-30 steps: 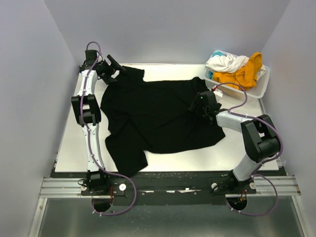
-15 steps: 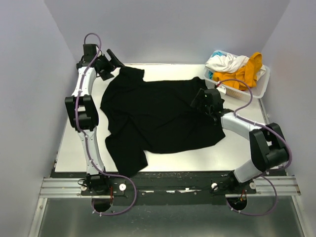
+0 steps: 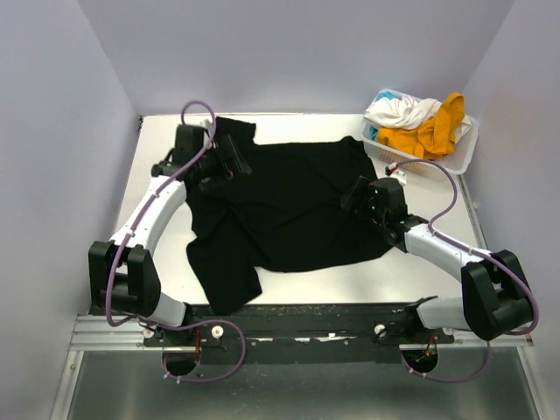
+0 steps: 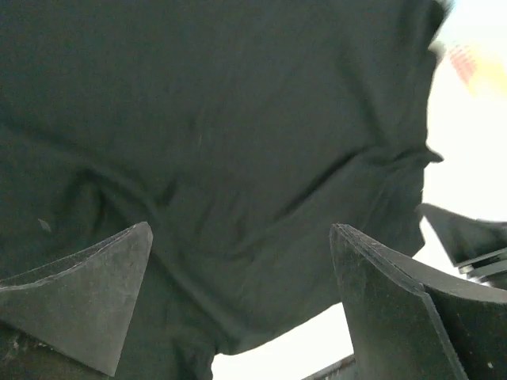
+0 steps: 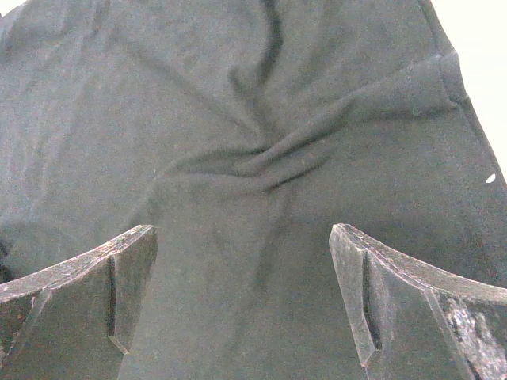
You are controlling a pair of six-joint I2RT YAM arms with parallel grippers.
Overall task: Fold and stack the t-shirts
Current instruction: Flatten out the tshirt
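Top external view: two arms reach in over the one black t-shirt (image 3: pixel 289 206), which lies spread and wrinkled across the table (image 3: pixel 337 282). The left gripper (image 3: pixel 233 163) hangs above the shirt's far-left part, that arm's elbow bent low at the near left. The right gripper (image 3: pixel 356 194) hangs over the shirt's right edge, forearm stretched low. In both wrist views the jaws stand wide apart, gripping nothing. One basket (image 3: pixel 462 159) at the far right holds a white t-shirt (image 3: pixel 399 110), a mustard-yellow t-shirt (image 3: pixel 434 133) and a sliver of teal t-shirt (image 3: pixel 374 133).

Large black t-shirt (image 3: pixel 289 201) spread flat, lightly rumpled, white t-shirt (image 3: pixel 398 111) and mustard-yellow t-shirt (image 3: pixel 433 133) bunched far right
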